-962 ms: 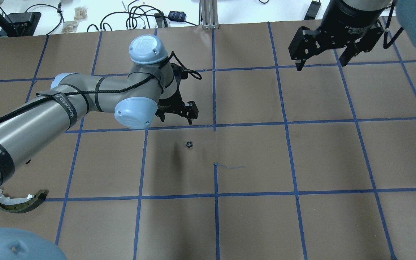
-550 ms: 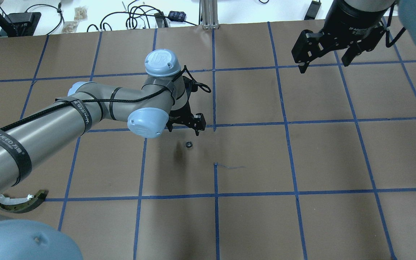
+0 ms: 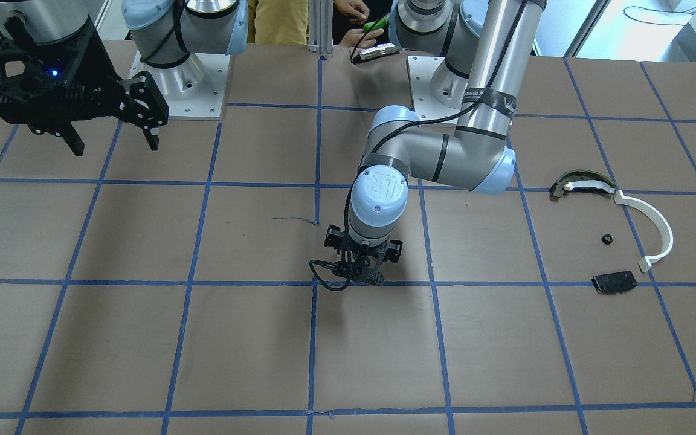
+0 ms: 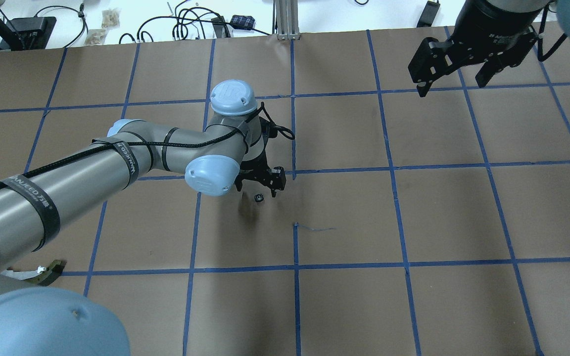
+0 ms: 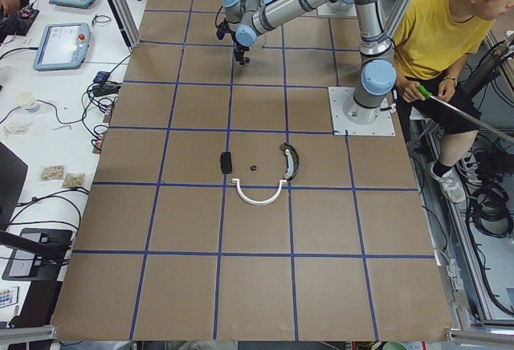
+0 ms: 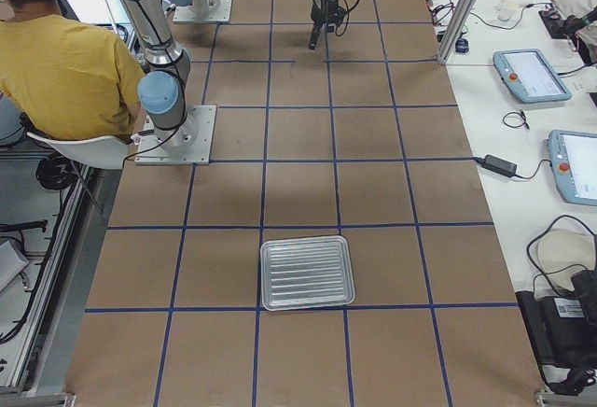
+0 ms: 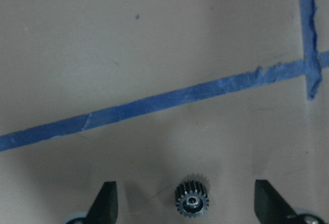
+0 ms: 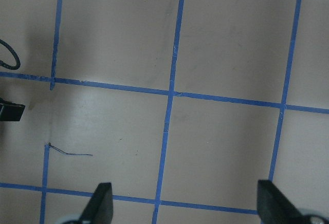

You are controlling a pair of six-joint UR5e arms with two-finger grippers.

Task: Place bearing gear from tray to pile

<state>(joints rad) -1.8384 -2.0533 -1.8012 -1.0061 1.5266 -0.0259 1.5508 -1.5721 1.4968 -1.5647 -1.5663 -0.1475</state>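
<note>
The bearing gear [image 4: 259,198] is a small black toothed wheel that lies flat on the brown paper; it also shows in the left wrist view [image 7: 192,202]. My left gripper [image 4: 259,190] is open and low over it, with the gear between the two fingertips [image 7: 106,201] and touching neither. The arm hides the gear in the front-facing view. The pile lies far off on my left: a white arc [image 3: 657,228], a dark curved piece [image 3: 577,183], a black plate [image 3: 614,282] and a small black part [image 3: 607,238]. My right gripper [image 4: 455,76] is open, empty and high at the far right.
The ribbed metal tray [image 6: 308,272] stands far to my right and looks empty. A loose blue thread [image 4: 314,228] lies near the gear. A person in yellow [image 5: 438,37] sits behind the robot bases. Blue tape lines grid the paper.
My left arm has swung right and toward the gear and come down, so its open fingers now straddle it. The gear has not moved. The right gripper has drifted slightly right.
</note>
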